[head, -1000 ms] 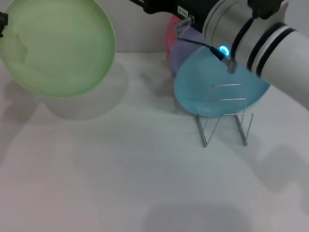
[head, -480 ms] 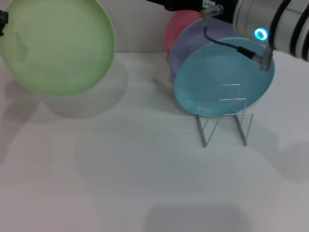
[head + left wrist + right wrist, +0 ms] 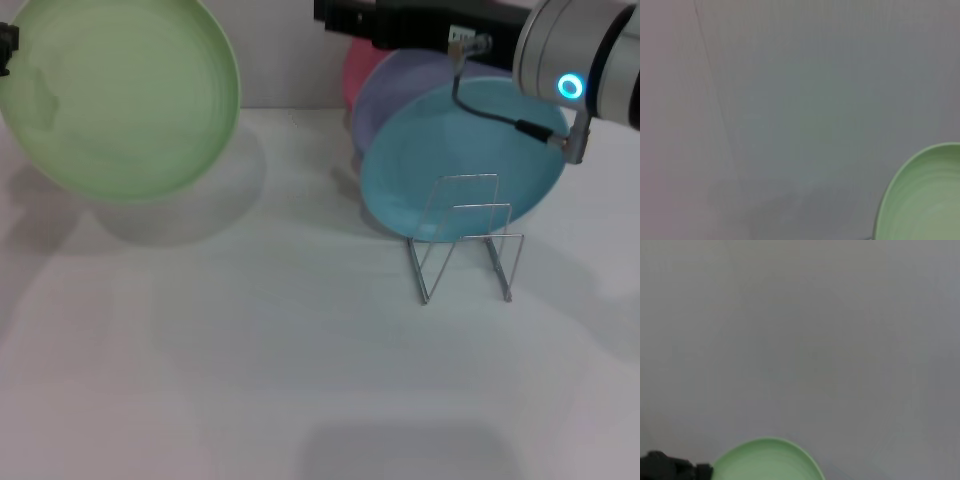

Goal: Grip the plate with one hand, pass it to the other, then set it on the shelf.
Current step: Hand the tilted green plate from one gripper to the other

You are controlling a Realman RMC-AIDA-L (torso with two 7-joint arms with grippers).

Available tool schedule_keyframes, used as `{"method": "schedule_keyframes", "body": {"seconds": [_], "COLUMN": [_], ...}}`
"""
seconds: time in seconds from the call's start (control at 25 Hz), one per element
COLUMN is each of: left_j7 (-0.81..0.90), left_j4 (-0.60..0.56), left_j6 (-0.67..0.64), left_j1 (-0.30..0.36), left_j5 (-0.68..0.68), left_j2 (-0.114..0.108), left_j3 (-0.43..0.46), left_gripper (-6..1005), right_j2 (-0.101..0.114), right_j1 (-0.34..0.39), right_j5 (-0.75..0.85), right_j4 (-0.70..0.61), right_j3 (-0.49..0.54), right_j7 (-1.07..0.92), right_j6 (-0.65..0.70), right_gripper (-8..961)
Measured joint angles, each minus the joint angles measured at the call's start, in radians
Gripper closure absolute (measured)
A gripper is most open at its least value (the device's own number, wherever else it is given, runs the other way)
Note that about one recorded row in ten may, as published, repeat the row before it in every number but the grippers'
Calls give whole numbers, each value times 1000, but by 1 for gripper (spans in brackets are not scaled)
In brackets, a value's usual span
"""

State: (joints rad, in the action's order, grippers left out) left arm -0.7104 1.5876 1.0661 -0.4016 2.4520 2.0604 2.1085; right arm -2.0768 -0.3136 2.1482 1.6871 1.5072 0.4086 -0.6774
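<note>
While the round, light green, matte plastic plate [image 3: 118, 97] hung in the air at the far left, tilted face-on to the head camera and clear of the white table [image 3: 250, 380], the right arm had altered its pose. A second before, its thick white forearm crossed the teal plate [image 3: 455, 165]; it then drew up and back, and now the silver-white wrist with its blue ring light [image 3: 570, 87] and the black gripper body [image 3: 400, 22] showed along the top edge, reaching leftward.

The left gripper [image 3: 5, 45] was a black sliver at the frame edge, touching the green plate's rim — presumably clamped on it, since the plate stayed aloft, though its fingers could not be told. The right gripper's fingers could not be told either.

Judgement: hand-over not yet made; right arm lining up toward it.

Room — open table and air between the two grippers. The thin silver wire rack [image 3: 465, 240] stood bare, touching or just before the teal plate, with lavender and pink plates behind.
</note>
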Motion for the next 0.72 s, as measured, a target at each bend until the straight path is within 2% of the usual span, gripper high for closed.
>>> {"method": "schedule_keyframes", "body": {"seconds": [0.12, 0.4, 0.72], "left_j7": [-12, -128, -197], "left_j4": [-31, -91, -141], "left_j6": [-46, -152, -333], "left_j1": [23, 97, 169], "left_j5": [-37, -224, -295], "left_j2": [2, 3, 4], "left_j3": [-14, -50, -175], "left_gripper": [918, 914, 909], "right_j2": [0, -2, -2], "right_j1": [-3, -4, -22], "right_j5": [1, 0, 3], "right_j4": [-30, -53, -88], "right_j3": [-4, -4, -22], "right_j7": [8, 9, 9], "right_j6": [0, 5, 14], "right_gripper": [179, 179, 180]}}
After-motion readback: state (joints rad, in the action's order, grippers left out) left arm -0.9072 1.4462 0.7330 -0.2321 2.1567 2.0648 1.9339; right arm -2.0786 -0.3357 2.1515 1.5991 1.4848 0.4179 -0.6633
